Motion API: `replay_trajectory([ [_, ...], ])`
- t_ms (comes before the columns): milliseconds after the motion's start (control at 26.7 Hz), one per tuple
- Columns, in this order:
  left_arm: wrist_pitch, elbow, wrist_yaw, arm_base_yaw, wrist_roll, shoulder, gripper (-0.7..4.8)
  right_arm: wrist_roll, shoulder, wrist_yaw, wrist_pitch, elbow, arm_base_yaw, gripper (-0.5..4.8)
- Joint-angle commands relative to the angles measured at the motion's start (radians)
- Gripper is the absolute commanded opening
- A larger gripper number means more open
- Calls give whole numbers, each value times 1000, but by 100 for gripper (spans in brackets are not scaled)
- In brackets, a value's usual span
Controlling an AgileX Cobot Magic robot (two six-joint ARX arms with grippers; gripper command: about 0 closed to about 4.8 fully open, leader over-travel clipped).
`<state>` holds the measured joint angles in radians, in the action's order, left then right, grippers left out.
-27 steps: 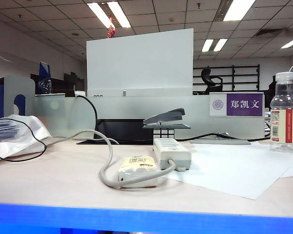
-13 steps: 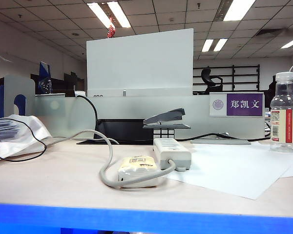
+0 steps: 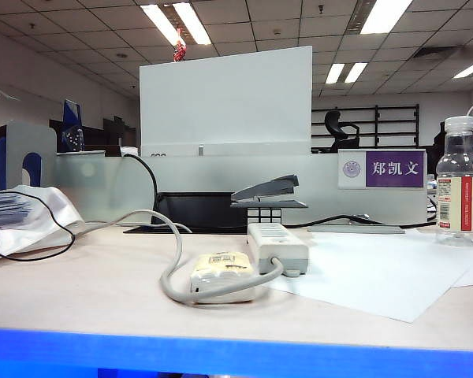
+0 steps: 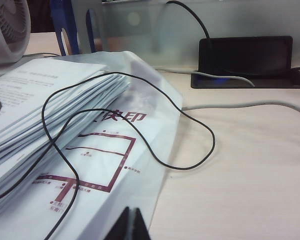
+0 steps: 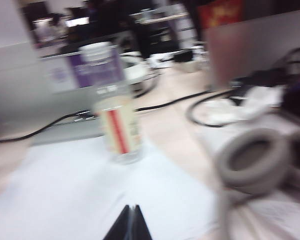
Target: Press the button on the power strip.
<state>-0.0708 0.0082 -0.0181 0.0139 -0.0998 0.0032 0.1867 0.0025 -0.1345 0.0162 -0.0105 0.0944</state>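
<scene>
The power strip [image 3: 277, 246] is a pale oblong block lying on the desk's middle, end-on to the exterior view. Its thick grey cable [image 3: 172, 272] loops forward and left around a cream packet [image 3: 221, 270]. I cannot make out its button from here. Neither arm shows in the exterior view. My left gripper [image 4: 131, 221] is shut and empty, low over a bagged stack of papers [image 4: 65, 130] with a thin black wire on it. Shut and empty too, my right gripper [image 5: 131, 214] hovers over a white sheet [image 5: 80, 185], facing a plastic bottle [image 5: 117, 120]. That view is blurred.
A dark stapler [image 3: 268, 190] sits on a stand behind the strip. A white sheet [image 3: 378, 276] lies to its right, with the bottle [image 3: 459, 185] at the far right. The paper stack [image 3: 24, 216] is far left. Grey headphones [image 5: 255, 160] lie near the right gripper.
</scene>
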Motion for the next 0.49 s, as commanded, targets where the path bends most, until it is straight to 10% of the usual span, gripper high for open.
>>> replay_trajectory([
  [37, -11, 1, 5, -1, 4, -1, -4, -142, -1, 143, -16, -1, -2, 4],
  [487, -18, 1, -5, 0, 3, -1, -4, -284, -1, 165, -25, -1, -1, 4],
])
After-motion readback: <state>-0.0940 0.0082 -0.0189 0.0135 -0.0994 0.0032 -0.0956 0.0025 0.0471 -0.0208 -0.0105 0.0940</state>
